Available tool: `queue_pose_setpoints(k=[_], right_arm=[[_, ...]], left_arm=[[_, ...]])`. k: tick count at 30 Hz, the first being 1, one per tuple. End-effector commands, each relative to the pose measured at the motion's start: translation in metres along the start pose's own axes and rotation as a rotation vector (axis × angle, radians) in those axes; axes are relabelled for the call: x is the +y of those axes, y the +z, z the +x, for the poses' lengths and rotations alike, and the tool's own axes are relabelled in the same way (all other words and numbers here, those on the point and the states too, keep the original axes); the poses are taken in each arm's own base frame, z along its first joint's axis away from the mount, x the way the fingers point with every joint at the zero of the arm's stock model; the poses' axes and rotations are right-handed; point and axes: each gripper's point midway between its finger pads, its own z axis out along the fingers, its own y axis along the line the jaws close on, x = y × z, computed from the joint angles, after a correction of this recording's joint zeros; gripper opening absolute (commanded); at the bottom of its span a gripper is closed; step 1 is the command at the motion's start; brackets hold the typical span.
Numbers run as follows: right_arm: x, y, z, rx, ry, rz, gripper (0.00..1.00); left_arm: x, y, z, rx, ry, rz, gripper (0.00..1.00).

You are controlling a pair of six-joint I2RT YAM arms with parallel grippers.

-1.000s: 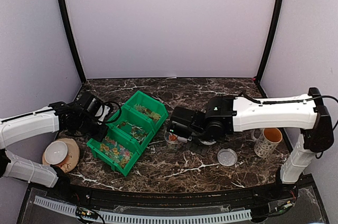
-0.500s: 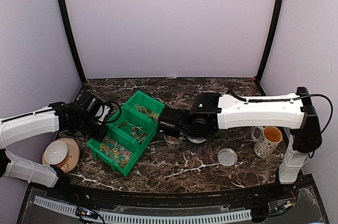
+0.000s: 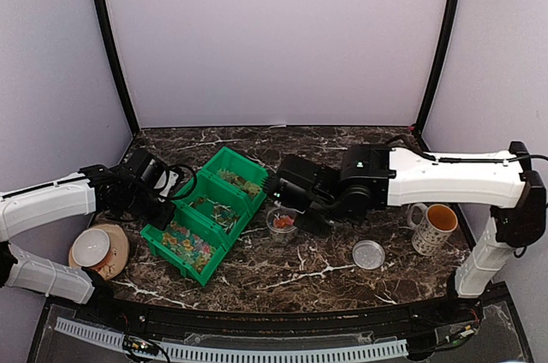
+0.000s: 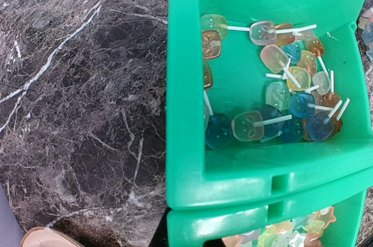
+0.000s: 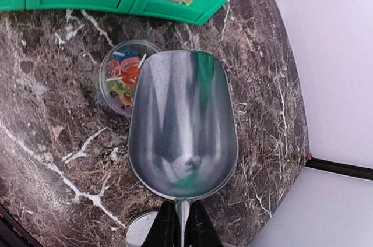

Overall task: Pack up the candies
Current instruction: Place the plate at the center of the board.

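From the top external view, a three-compartment green bin (image 3: pixel 175 258) is seen lying slantwise on the left half of the table (image 3: pixel 282 276). The left pincer (image 3: pixel 161 205) is set against the side of the bin that faces the left edge. Its fingertips are shown at the bottom edge of the left wrist view. It is closed, but whether the bin's rim is caught in it cannot be told.

Only the left wrist view gives the contents closely. The candies (image 4: pixel 274 92) in one compartment are seen as small flat sweets on white sticks, in blue, yellow, orange and pale green, heaped toward one corner. More sweets are glimpsed in the next compartment at the lower edge of that view.

A small clear tub (image 5: pixel 105 100) stands near the middle of the table, just beside the bin's right side. In the right wrist view it is shown partly filled with orange, red, green and blue sweets, which are only a coloured speck from above.

The right pincer (image 5: pixel 182 222) is closed on the thin handle of a metal scoop (image 5: pixel 183 124). The scoop's bowl is seen to be empty, and its front rim overlaps the tub's edge in that view.

A round clear lid (image 3: pixel 369 253) lies toward the near edge, right of the middle. A mug (image 3: pixel 438 228) stands by the right edge. A white bowl (image 3: pixel 91 246) on a tan saucer is placed at the near left corner. The mug and the bowl are seen only from above.
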Motion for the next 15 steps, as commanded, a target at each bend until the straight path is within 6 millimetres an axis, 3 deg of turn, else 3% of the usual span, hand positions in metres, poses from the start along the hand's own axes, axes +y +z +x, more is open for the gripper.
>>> queue_pose_setpoints(k=[1, 6, 15], right_arm=[[-0.026, -0.021, -0.035, -0.232, 0.155, 0.072, 0.00], [-0.040, -0.035, -0.047, -0.405, 0.301, 0.074, 0.00], [-0.044, -0.021, -0.036, -0.502, 0.419, 0.075, 0.00]], left_arm=[[-0.007, -0.015, -0.041, -0.154, -0.033, 0.046, 0.00], [-0.007, -0.013, -0.039, -0.141, -0.031, 0.038, 0.00], [-0.006, -0.007, -0.036, -0.118, -0.030, 0.028, 0.00]])
